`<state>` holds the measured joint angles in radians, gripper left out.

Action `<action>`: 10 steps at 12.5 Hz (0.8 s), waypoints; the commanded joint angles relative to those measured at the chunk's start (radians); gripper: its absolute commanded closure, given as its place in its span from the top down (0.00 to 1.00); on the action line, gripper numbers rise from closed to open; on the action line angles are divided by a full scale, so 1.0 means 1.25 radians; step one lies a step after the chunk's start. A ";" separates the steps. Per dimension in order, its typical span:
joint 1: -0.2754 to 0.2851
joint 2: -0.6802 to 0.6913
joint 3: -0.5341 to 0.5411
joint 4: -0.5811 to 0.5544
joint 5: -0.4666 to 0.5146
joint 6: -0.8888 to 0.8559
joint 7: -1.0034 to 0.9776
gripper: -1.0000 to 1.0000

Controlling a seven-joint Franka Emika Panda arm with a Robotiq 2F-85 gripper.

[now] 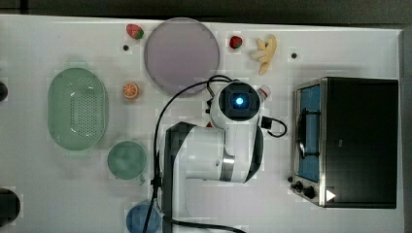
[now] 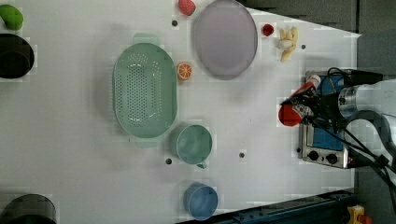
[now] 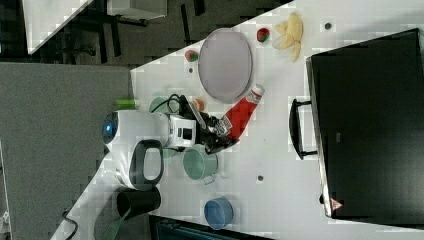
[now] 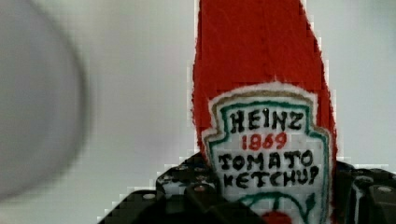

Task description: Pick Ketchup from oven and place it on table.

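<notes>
Surrounding the gripper (image 3: 220,131) were a lilac plate (image 3: 225,64), a green mug (image 3: 200,164) and an orange slice (image 2: 184,71) on the white table (image 1: 58,194), with the oven (image 1: 359,141) standing close by, its door shut. The white arm (image 1: 209,150) reached out over the table, wrist bent down. Its fingers were clamped on the lower body of the ketchup (image 3: 243,111), a red bottle with a white cap and a Heinz label, which was tilted above the table just beside the plate, outside the oven.
</notes>
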<state>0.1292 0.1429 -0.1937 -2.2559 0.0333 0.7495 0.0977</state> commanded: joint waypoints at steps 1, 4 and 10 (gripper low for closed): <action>0.026 0.090 -0.002 -0.006 -0.016 0.044 0.012 0.62; 0.029 0.112 0.012 -0.001 -0.014 0.114 0.012 1.00; 0.027 -0.049 0.010 0.111 -0.014 -0.135 0.020 1.00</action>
<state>0.1855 0.1674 -0.1759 -2.1914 0.0165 0.5596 0.0987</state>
